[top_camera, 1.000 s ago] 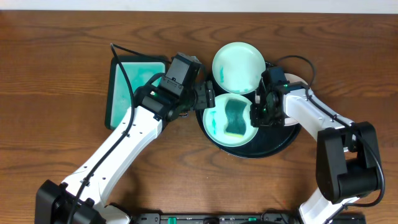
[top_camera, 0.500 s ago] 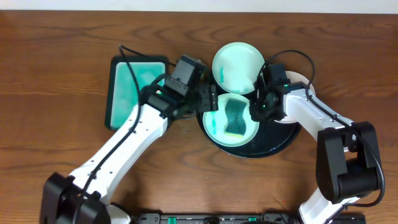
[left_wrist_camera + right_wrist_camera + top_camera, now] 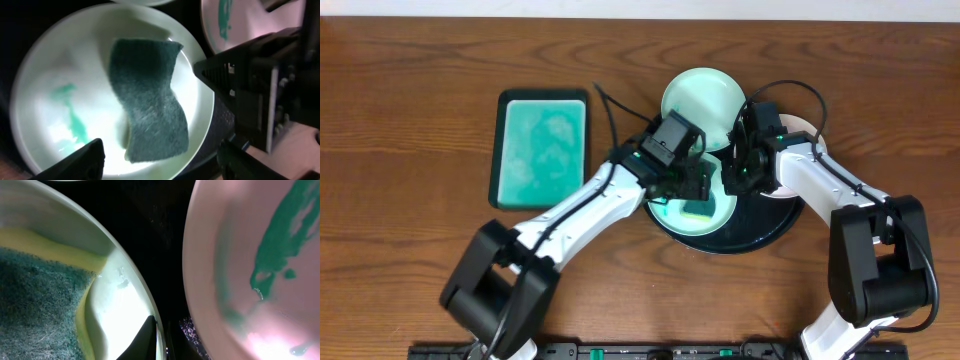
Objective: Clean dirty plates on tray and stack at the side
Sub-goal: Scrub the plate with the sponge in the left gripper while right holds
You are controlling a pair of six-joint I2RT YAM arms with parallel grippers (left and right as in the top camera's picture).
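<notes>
The black tray (image 3: 765,228) holds a pale plate (image 3: 665,205) with a green and yellow sponge (image 3: 698,210) lying in it. My left gripper (image 3: 692,185) hovers open over that sponge (image 3: 150,100), one finger on each side of it (image 3: 162,152). The plate (image 3: 50,75) has a teal smear. My right gripper (image 3: 732,183) is shut on this plate's right rim (image 3: 125,265), one finger inside it (image 3: 160,335). A second plate (image 3: 703,100) lies at the tray's far edge. A third plate (image 3: 235,280) with a teal smear lies under my right arm; it also shows in the left wrist view (image 3: 235,22).
A teal rectangular tray (image 3: 542,148) with a dark rim lies on the wooden table (image 3: 410,120) to the left. My two arms are close together over the black tray (image 3: 165,225).
My left gripper has swung right from beside the teal rectangular tray to above the sponge in the plate. The right gripper has stayed on the plate's rim.
</notes>
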